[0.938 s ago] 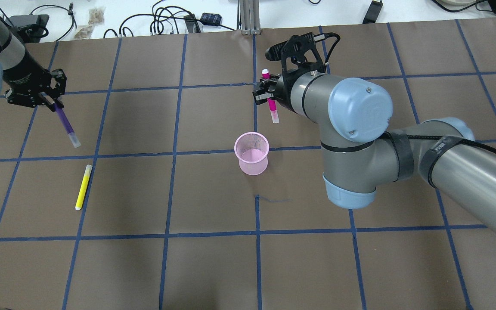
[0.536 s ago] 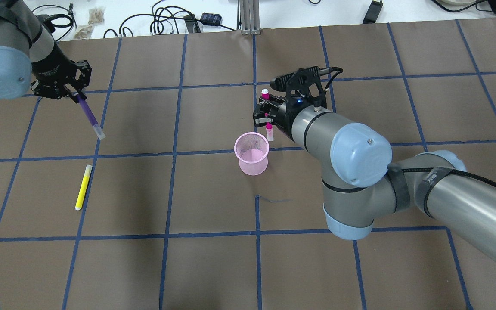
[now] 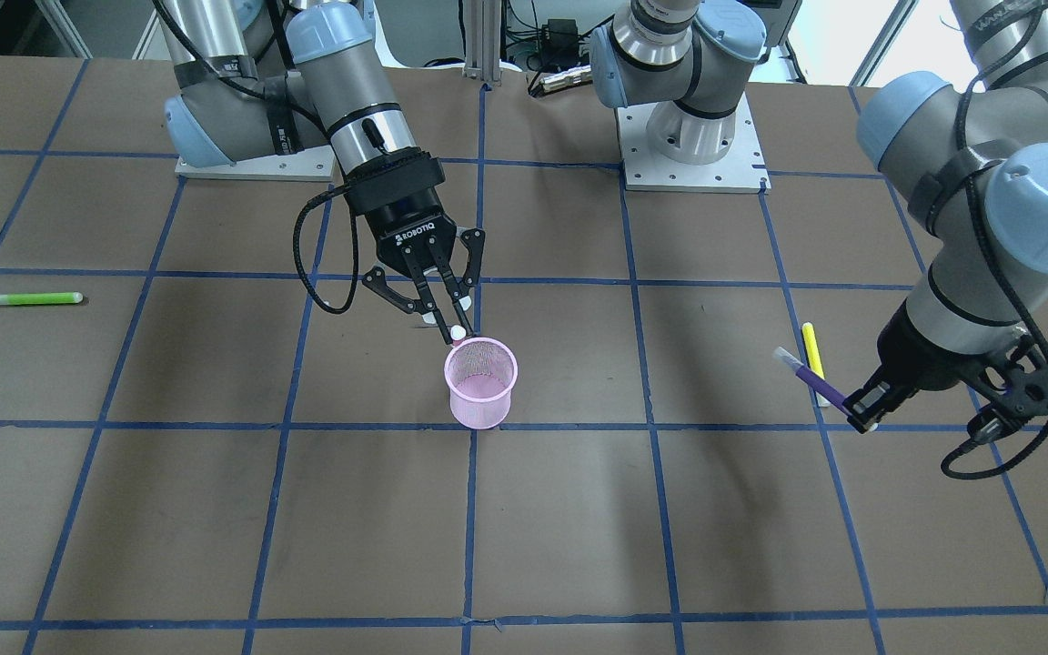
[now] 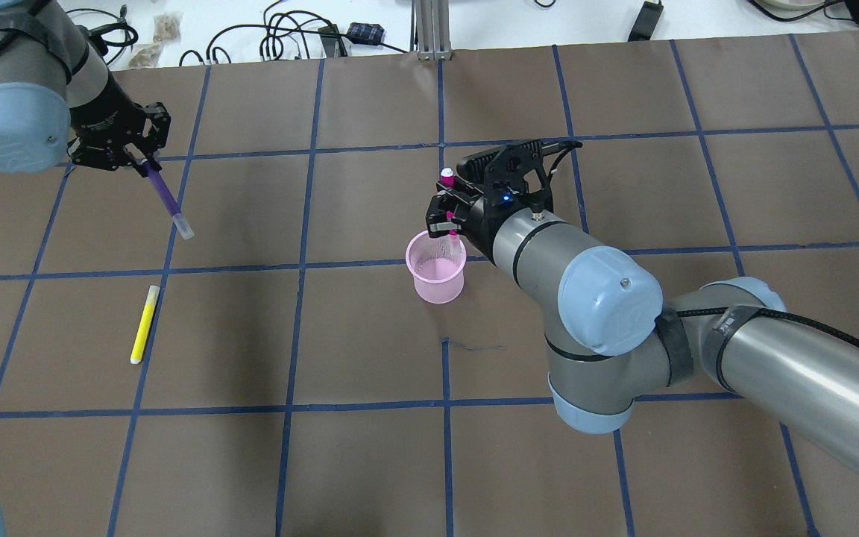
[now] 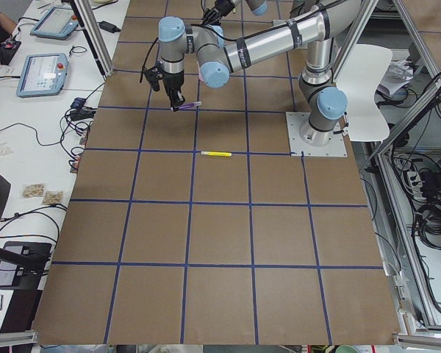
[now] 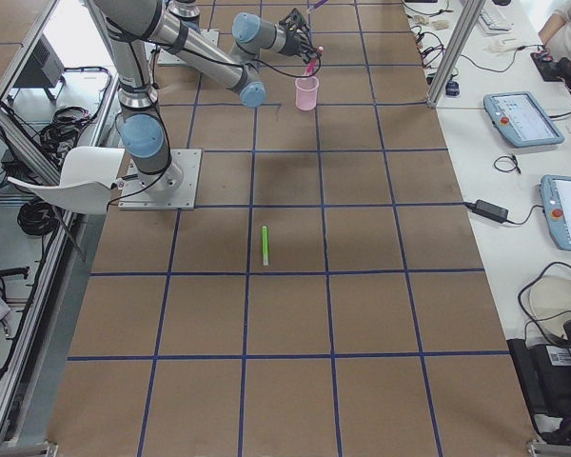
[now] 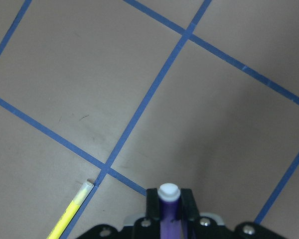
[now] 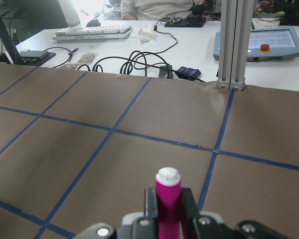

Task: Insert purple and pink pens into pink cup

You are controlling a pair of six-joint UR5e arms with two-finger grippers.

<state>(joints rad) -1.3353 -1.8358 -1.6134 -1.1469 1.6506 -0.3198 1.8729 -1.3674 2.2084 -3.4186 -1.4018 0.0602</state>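
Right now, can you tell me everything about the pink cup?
The pink cup is a round cup of see-through pink mesh, wider at its open top than its base. It stands upright on the brown table, by a blue tape line. The right gripper holds the pink pen at its rim; whether they touch is unclear.

I watch the worktop [image 4: 370,462] from behind-above and from opposite; both share the pink cup [image 4: 436,266]. End cameras look along it, far; wrist cameras are close.
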